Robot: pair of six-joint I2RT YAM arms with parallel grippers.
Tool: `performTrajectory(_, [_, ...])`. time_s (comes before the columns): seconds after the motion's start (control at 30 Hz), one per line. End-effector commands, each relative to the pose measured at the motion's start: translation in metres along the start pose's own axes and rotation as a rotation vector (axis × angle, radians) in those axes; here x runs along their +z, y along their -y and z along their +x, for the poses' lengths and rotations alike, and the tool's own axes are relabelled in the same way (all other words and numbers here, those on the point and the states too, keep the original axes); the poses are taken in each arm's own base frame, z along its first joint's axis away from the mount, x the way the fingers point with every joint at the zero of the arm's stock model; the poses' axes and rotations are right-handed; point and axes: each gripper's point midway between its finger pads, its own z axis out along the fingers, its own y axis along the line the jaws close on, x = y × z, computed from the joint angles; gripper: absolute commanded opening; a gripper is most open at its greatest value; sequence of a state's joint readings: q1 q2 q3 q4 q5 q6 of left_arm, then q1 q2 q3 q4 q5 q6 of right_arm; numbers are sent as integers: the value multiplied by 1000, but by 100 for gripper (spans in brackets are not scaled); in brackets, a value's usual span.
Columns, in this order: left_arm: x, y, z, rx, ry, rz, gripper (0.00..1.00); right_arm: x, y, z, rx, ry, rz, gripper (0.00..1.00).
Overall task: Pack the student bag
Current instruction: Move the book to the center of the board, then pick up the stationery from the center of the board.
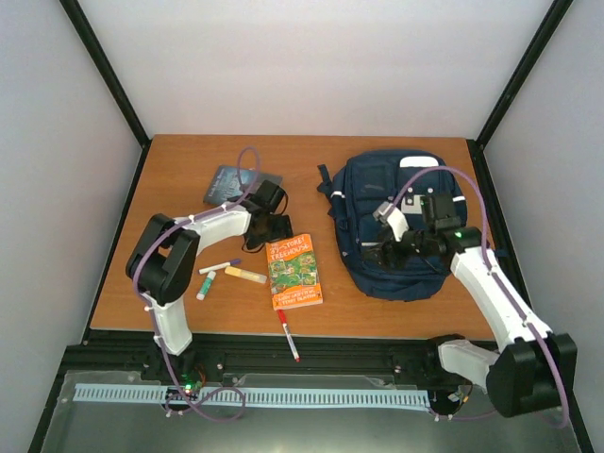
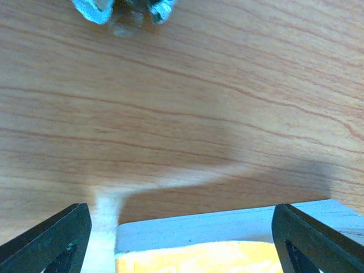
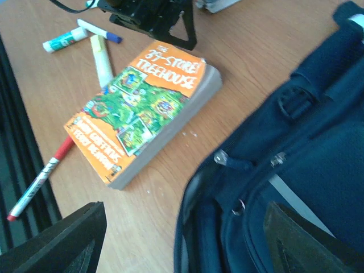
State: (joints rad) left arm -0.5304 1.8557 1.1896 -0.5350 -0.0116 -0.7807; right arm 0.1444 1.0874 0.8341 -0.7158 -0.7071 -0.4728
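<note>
The student bag [image 1: 401, 203], navy blue with white patches, lies at the right of the table. My right gripper [image 1: 387, 247] hangs over its near left edge. In the right wrist view this gripper [image 3: 187, 244] is open, its fingers wide on either side of the bag's [image 3: 307, 153] zipped rim, holding nothing. An orange paperback [image 1: 294, 271] lies flat at the table's middle. My left gripper [image 1: 274, 226] is just behind the book's far end. In the left wrist view it [image 2: 182, 242] stands open, with the book's [image 2: 227, 259] edge low between the fingers.
A glue stick [image 1: 205, 286], a blue-capped marker [image 1: 220, 267] and a yellow highlighter [image 1: 245, 275] lie left of the book. A red pen [image 1: 288, 335] lies near the front edge. A dark notebook [image 1: 229, 184] sits behind the left gripper. Grey walls enclose the table.
</note>
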Motion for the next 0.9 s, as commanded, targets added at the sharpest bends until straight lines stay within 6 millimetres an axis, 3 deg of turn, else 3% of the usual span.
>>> performTrajectory(0.0, [-41,7,-25,53,108,-8,92,11,-13,-19,7,-54,-64,76])
performTrajectory(0.13, [-65,-2,-19,46,128,-5,93,31,-38,-24,-17,-116,-153,73])
performTrajectory(0.3, [-86,-19,8,37,87,13,92,57,-47,-17,-66,-198,-165,71])
performTrajectory(0.4, [-99,-31,23,44,75,20,92,69,-68,-12,-138,-234,-223,65])
performTrajectory(0.53, [-105,-41,48,25,9,46,91,92,-88,-3,-234,-291,-228,64])
performTrajectory(0.67, [-104,-55,89,17,-64,46,88,115,-84,0,-208,-335,-232,64])
performTrajectory(0.87, [-109,-46,140,120,-146,45,84,156,-59,5,-161,-382,-174,64])
